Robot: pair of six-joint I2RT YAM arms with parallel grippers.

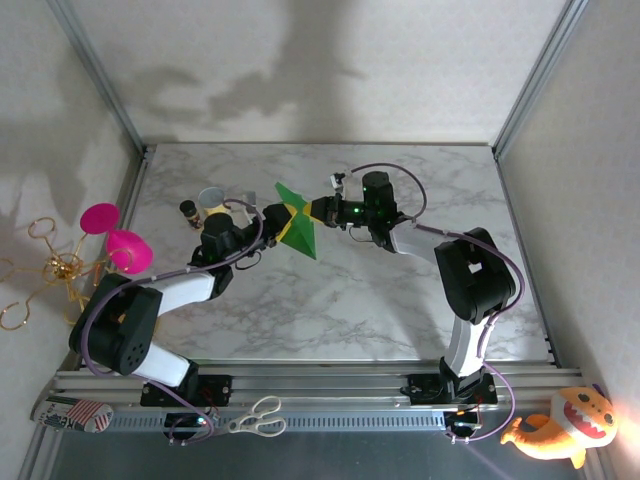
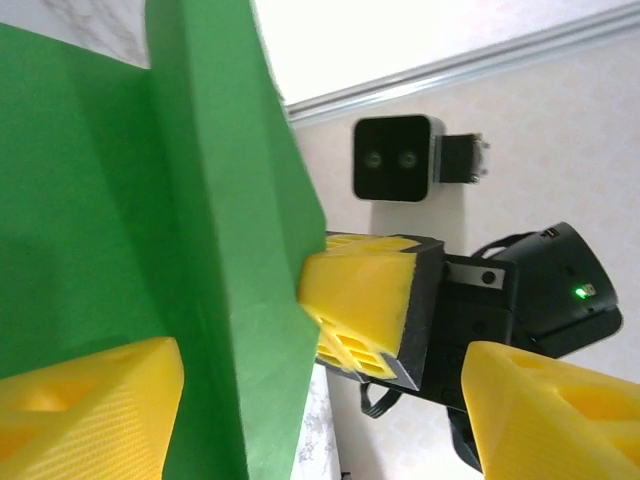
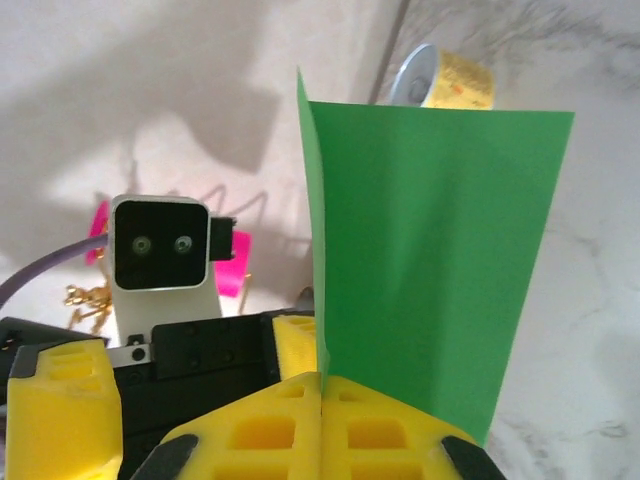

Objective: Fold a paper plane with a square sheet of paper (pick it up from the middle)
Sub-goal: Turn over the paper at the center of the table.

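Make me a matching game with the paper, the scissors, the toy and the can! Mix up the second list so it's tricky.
Things:
1. paper
2. scissors
3. toy
4. can

Matches:
A. orange, in the near right corner
B. yellow with a silver end
C. green
D. lying on the front rail

Pairs: 1-C, 2-D, 3-A, 4-B
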